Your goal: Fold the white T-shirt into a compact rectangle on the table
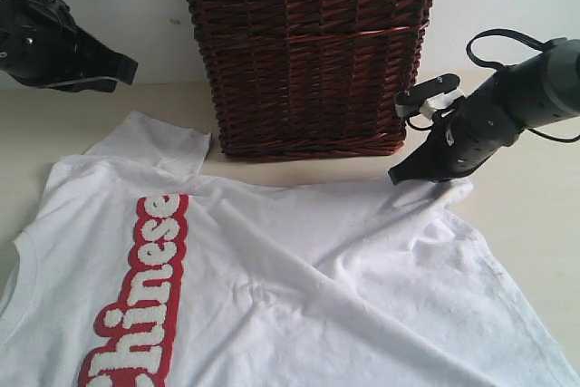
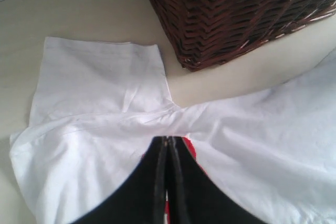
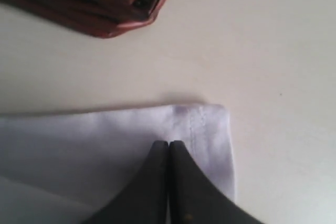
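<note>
Your right claw (image 3: 168, 145) has its two fingers pressed together, with only a thin line between them. The tips rest on a stitched corner (image 3: 210, 124) of the white T-shirt (image 1: 299, 260). You cannot tell whether a thin layer of cloth is caught between them. Beyond the tips the cloth goes on a little and ends in a straight edge, and the side edge with its double seam is just beside the fingers. Past both edges there is bare worktop (image 1: 535, 206), so on that side you have free room. The dark wicker basket (image 1: 308, 52) stands near this claw, behind it and toward the middle, with only a narrow strip of worktop between its base and the far edge of the shirt.

Your left claw (image 2: 168, 145) is also closed, finger against finger, with nothing between them. It hangs above the shirt, near the place where the sleeve (image 2: 100, 77) joins the body. In the exterior view this arm is high at the far left, apart from the cloth. The sleeve lies flat with its end near the corner of the basket, and open worktop is beyond it.

The shirt lies spread, front up, with the red-outlined lettering (image 1: 145, 260) on the left part. Its near edge goes out of the exterior view
</note>
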You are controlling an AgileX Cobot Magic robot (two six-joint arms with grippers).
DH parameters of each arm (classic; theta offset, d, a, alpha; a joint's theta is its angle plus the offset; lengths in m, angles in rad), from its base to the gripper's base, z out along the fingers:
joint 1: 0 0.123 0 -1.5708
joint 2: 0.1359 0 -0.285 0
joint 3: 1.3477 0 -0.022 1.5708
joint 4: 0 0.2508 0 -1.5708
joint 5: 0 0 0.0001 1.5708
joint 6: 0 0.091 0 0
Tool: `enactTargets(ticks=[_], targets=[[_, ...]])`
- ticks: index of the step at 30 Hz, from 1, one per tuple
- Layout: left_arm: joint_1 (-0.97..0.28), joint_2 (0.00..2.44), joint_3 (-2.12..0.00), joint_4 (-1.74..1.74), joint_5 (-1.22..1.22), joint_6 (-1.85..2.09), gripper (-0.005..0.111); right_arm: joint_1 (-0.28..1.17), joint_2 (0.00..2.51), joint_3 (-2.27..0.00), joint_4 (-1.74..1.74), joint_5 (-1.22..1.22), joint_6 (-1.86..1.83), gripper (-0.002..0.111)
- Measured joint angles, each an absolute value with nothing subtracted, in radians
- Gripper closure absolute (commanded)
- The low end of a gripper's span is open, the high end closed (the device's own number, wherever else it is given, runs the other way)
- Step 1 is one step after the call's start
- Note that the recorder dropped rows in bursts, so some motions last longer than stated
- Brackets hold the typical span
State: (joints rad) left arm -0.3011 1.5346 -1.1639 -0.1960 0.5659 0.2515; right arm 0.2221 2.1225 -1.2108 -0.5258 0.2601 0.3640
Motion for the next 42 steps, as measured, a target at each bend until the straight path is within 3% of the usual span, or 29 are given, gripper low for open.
enactTargets(ticks=[9,21,31,42], targets=[[-0.301,1.535,-1.164,-0.209,0.574,0.252,0.107,0.214,2.149,-1.242,-0.526,0.154,0.366,0.108],[-0.301,1.535,-1.164,-0.211,0.578,0.254,0.107,0.214,2.057,-1.269,-0.449,0.319,0.336,0.108],[-0.301,1.535,-1.164,-0.241,0.607,0.254,0.107,0.247,2.131,-1.273,0.064,0.395,-0.19,0.108],[-0.301,1.535,-1.164,-0.245,0.602,0.254,0.107,0.234,2.227,-1.391,0.162,0.319,-0.267,0.108]])
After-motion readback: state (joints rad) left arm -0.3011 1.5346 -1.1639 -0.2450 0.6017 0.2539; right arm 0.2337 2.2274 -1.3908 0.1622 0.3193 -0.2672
